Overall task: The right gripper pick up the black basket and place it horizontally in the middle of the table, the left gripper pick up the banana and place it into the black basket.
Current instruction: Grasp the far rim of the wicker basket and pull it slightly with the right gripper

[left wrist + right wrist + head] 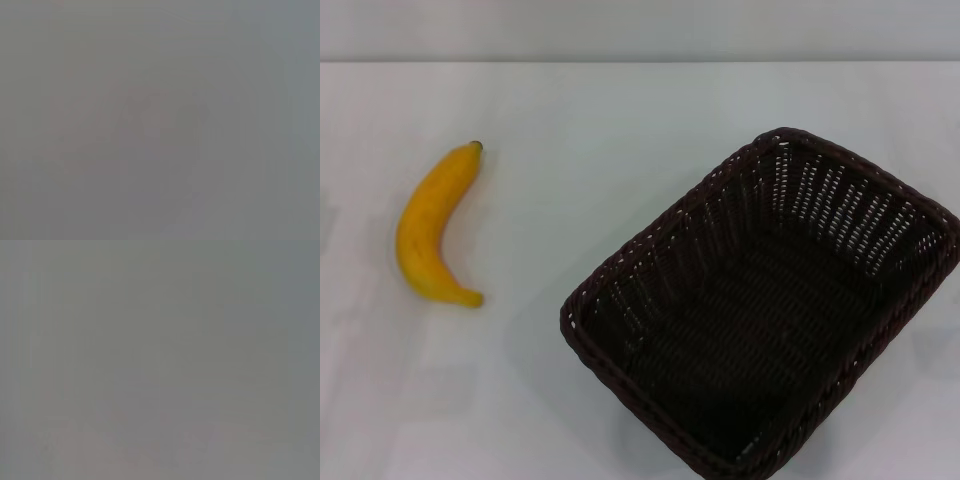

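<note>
The black basket [760, 310] stands on the white table [590, 130] at the right of the head view, turned at an angle, open side up and empty. Its near corner runs off the lower edge of the view. The yellow banana [430, 228] lies flat on the table at the left, its dark stem tip pointing to the far side, well apart from the basket. Neither gripper shows in the head view. Both wrist views show only a plain grey field with nothing I can make out.
The table's far edge [640, 62] runs across the top of the head view, with a pale wall behind it. Bare tabletop lies between the banana and the basket.
</note>
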`<state>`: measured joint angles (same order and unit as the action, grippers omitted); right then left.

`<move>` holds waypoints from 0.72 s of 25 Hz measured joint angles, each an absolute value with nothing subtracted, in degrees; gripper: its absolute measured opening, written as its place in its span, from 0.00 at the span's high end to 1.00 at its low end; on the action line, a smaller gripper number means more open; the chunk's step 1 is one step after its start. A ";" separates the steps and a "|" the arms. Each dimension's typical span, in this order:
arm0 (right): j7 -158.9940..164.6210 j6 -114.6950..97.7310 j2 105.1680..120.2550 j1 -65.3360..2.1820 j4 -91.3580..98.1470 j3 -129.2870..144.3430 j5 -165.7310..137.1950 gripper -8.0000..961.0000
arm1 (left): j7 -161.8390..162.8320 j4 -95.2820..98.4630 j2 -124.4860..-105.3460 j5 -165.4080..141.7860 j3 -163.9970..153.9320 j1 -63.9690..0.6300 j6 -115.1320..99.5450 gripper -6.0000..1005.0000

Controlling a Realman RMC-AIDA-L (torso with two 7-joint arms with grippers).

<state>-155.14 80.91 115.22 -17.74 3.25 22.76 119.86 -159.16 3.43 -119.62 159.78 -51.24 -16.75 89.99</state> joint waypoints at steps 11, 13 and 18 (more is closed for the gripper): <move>-154.24 81.42 115.14 -17.40 4.97 24.30 118.26 0.29 | -159.17 3.43 -119.62 159.79 -51.29 -16.67 89.99 0.14; -152.29 81.61 115.11 -17.41 7.46 25.59 116.79 0.29 | -159.16 3.43 -119.62 159.79 -51.28 -16.68 89.99 0.14; -135.16 79.21 114.90 -17.31 20.19 31.24 112.80 0.29 | -159.27 3.46 -119.55 159.86 -51.24 -16.48 90.21 0.14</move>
<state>-135.16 79.21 114.90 -17.31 20.19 31.24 112.80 -159.27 3.46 -119.55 159.86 -51.24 -16.48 90.21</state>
